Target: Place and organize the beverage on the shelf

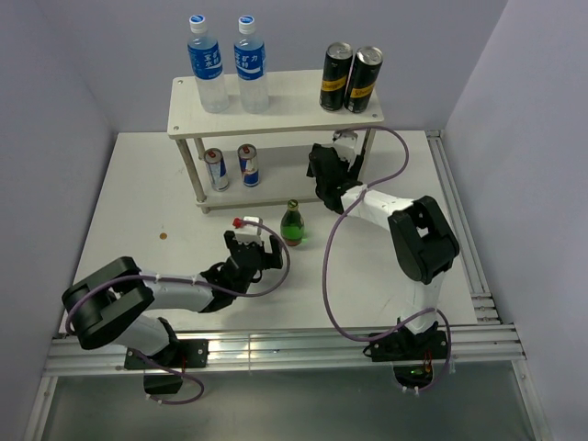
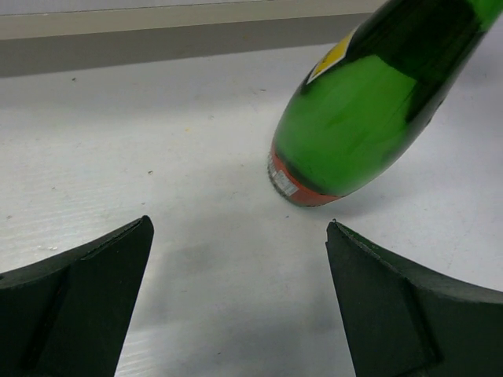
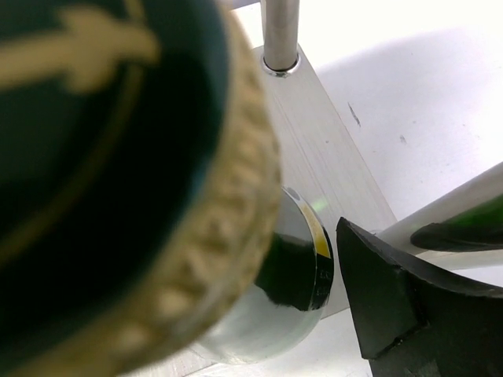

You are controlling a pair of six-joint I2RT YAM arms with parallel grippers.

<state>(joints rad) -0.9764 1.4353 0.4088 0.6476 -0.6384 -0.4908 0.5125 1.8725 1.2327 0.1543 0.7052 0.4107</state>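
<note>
Right wrist view: a blurred, dark gold-rimmed object (image 3: 118,157) fills the left and hides one finger. The right gripper (image 1: 326,170) is open, not gripping it. That gripper sits at the right end of the shelf's (image 1: 285,96) lower board.
Left gripper (image 2: 237,228): jaws spread wide, touching nothing. Green bottle (image 2: 354,110) just ahead, mid-table.
Shelf: pale, two-tier, silver legs, by the far edge.

A: What do you have on the shelf (image 1: 276,103)?
B: You see two blue-labelled water bottles (image 1: 208,72) upright at its top board's left end, two black-and-gold cans (image 1: 336,79) at the right end.
A: Lower board?
B: Two silver-and-blue cans (image 1: 216,170), upright, left half.
A: The green bottle (image 1: 292,225)?
B: You find it upright just before the shelf's front edge, near the middle.
</note>
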